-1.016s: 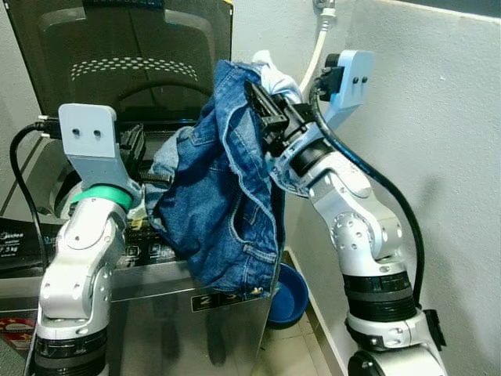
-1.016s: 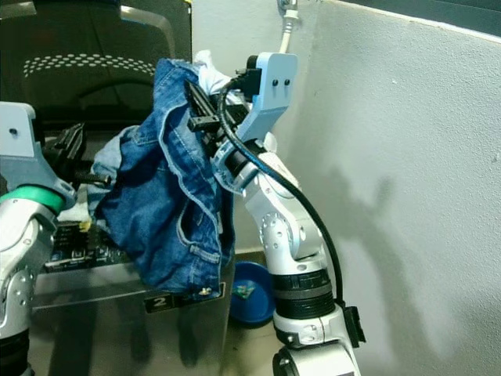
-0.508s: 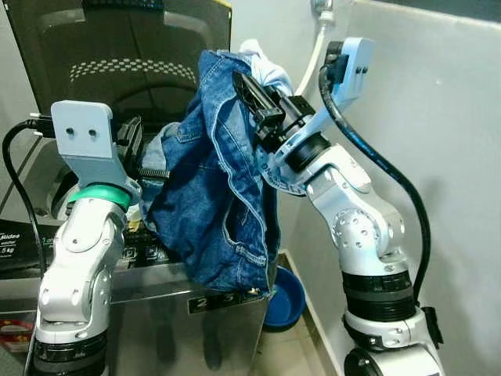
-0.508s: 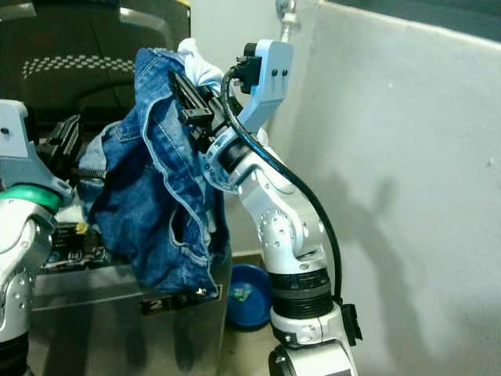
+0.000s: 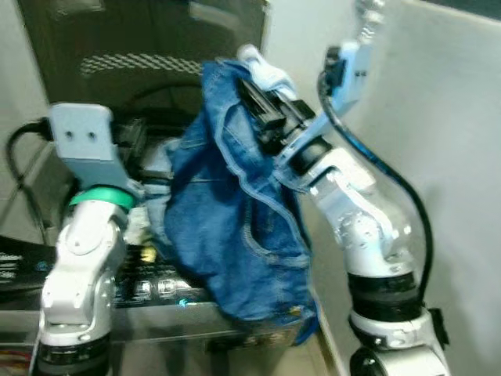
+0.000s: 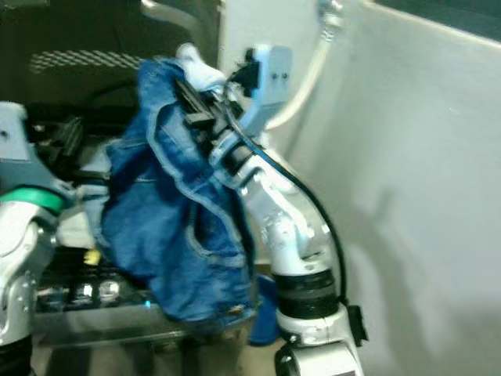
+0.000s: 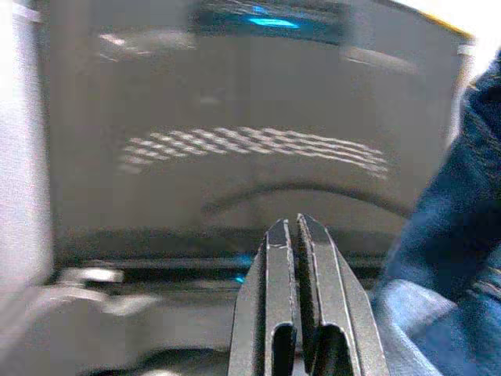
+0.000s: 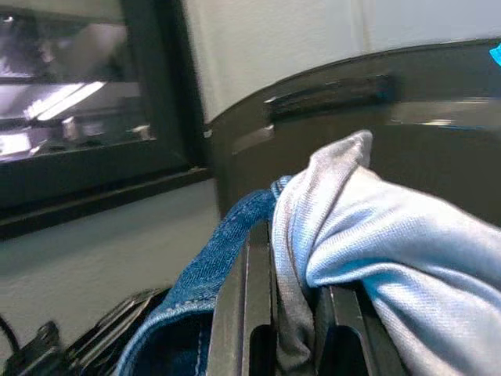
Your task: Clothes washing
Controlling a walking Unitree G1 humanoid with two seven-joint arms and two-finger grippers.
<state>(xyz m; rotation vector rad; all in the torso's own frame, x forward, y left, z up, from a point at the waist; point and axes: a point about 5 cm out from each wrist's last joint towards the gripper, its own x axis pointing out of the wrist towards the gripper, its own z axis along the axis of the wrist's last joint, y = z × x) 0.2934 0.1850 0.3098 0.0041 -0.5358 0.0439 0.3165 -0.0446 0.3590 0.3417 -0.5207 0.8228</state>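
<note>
Blue denim jeans (image 5: 235,219), heavy and creased, with pale stitched seams, draped from the right gripper (image 5: 258,94) and hanging down over the front of the washing machine (image 5: 180,313). A soft, pale grey-white cloth (image 8: 368,235), fine-knit and bunched, pinched together with the denim between the right gripper's black fingers (image 8: 246,305); jaws pressed onto the fabric, only a narrow gap showing. Smooth dark lid (image 5: 141,47) of the washing machine raised behind, marked with a curved dotted pattern. Glossy control panel (image 5: 149,286) below, with small lit spots.

Compared with half a second ago: whole picture shifted and blurred, so camera moved; jeans hanging somewhat lower over the machine's front, hem now partly hiding the blue basin seen before by the wall. Right gripper holding as before.

Left gripper (image 7: 297,235) raised beside the jeans, facing the lid; slim black fingers pressed together, nothing between them. Pale hose (image 6: 309,63) curving down the smooth grey wall (image 6: 423,196).
</note>
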